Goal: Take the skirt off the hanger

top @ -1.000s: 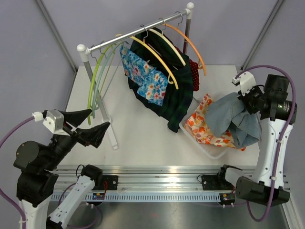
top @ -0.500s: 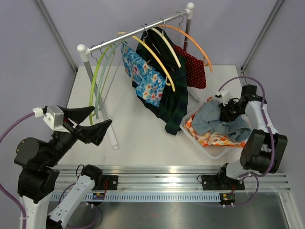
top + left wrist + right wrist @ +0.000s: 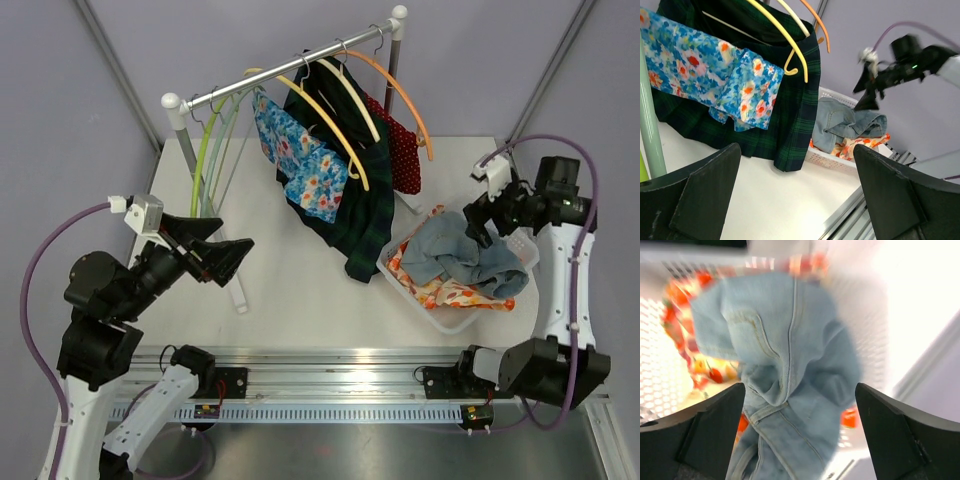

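**Denim skirt (image 3: 455,255) lies in the basket (image 3: 440,316)**

The left gripper (image 3: 237,238) hangs with jaws apart and empty over the desk's (image 3: 290,290) near left. The right gripper (image 3: 800,386), also spread and empty, hovers above the heaped denim. Beyond, a plaid skirt (image 3: 365,215) hangs from the rail (image 3: 290,72)

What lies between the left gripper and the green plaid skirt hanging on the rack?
Only bare white table lies between the left gripper and the green plaid skirt; the top external view shows this stretch.
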